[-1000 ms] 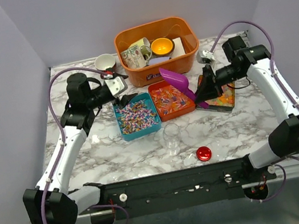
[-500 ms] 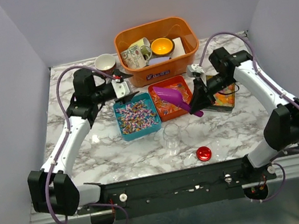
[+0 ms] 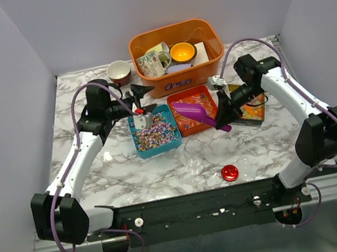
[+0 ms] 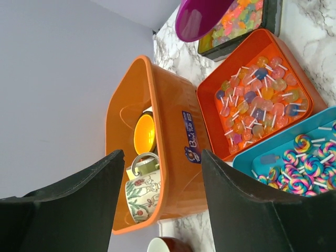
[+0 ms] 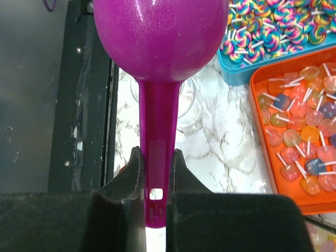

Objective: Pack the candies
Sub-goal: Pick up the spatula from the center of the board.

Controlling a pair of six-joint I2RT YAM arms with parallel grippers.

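Right gripper (image 5: 157, 157) is clamping the flat handle of a purple scoop (image 5: 157, 31), its jaws pressing on both sides just above a small square hole at the handle's end. Left gripper (image 4: 163, 153) is hanging with its jaws spread wide and nothing between them, pointing toward the orange tub (image 4: 173, 173).

Both arms are reaching over the marble table (image 3: 131, 172). At its far edge the tub is sitting with a floral mug (image 4: 139, 191) and a yellow bowl (image 4: 144, 134) inside, and its front wall is carrying a blue label (image 4: 191, 137) (white lettering, turned sideways in the left wrist view and too soft to read for certain). A small mark moulded into the scoop's handle is also proving unreadable.

Three trays are lying side by side in front of the tub, and the candies (image 4: 257, 89) are resting in them: swirled lollipops (image 4: 310, 168) in the teal tray (image 4: 252, 157), translucent lollipops on white sticks in the orange tray (image 5: 255, 131), and glossy jelly pieces (image 4: 236, 18) in the dark tray (image 4: 272, 16). In the top view the scoop's bowl is showing over the orange tray; whether it is touching the sweets cannot be told.

Nearer the arms, a clear cup (image 3: 193, 154) is standing upright, with a red lid (image 3: 230, 172) lying just beside it.
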